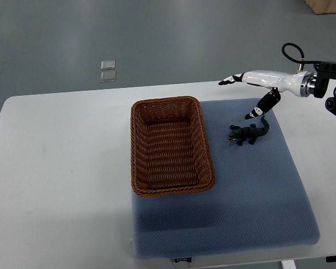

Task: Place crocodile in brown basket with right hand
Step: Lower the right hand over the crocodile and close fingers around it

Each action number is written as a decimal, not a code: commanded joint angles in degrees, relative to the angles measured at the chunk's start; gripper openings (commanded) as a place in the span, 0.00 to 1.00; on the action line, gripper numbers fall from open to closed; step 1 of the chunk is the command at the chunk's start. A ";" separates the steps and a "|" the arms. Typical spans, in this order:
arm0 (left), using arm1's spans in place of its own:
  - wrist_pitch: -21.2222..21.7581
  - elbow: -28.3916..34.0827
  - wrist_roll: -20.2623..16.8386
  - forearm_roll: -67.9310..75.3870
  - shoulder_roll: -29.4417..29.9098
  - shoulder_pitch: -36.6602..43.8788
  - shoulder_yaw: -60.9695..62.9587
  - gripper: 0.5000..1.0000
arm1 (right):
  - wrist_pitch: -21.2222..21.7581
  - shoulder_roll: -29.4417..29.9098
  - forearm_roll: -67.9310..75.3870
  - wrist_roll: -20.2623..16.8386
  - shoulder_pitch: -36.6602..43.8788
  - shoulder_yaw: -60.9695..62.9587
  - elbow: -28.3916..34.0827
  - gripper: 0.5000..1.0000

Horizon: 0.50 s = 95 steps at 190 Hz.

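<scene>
Top view, single frame.

- Surface: white counter [56, 168] with rounded corners. A blue, textured, rectangular fabric pad [257, 190] covers its right half.
- Rectangular brown woven wicker basket [135, 145]: stands upright along the left edge of the pad, long axis running 12 to 6 o'clock, opening upward.
- Small dark green toy crocodile [247, 133]: lies on the pad at about 3 o'clock from the basket, near its upper right corner but clear of the wall. The head points toward 8 o'clock, toward the basket. The tail points toward 1 o'clock. It rests belly-down on the pad, outside the basket.
- Right robot hand [260, 84], white shell with black fingertips: enters from the right edge and sits at about 12 o'clock from the crocodile. The fingers are extended and spread, pointing toward 9 o'clock, and hold nothing. The thumb [263, 105] angles down toward 7 o'clock, and its black tip ends just short of the crocodile's tail end. A strip of pad shows between them, so no contact is seen.
- Wrist: a black cable loop [291, 53] rises above the black wrist housing.
- Background: grey floor [185, 39] beyond the counter, with two small clear square plates [107, 71] at about 11 o'clock from the basket.
</scene>
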 commanded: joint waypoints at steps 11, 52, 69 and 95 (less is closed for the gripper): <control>0.00 0.00 0.00 0.00 0.00 0.03 0.00 1.00 | -1.21 -2.84 -5.45 -0.02 -0.44 -0.70 4.71 0.87; 0.00 0.00 0.00 0.00 0.00 0.03 0.00 1.00 | -14.83 -4.07 -11.96 -0.02 -0.36 -10.62 5.59 0.87; 0.00 0.00 0.00 0.00 0.00 -0.06 0.00 1.00 | -22.30 -4.42 -12.04 -0.02 -0.18 -15.99 5.41 0.87; 0.00 0.00 0.00 0.00 0.00 -0.06 0.00 1.00 | -28.90 -4.33 -12.40 -0.02 -0.18 -21.18 5.06 0.87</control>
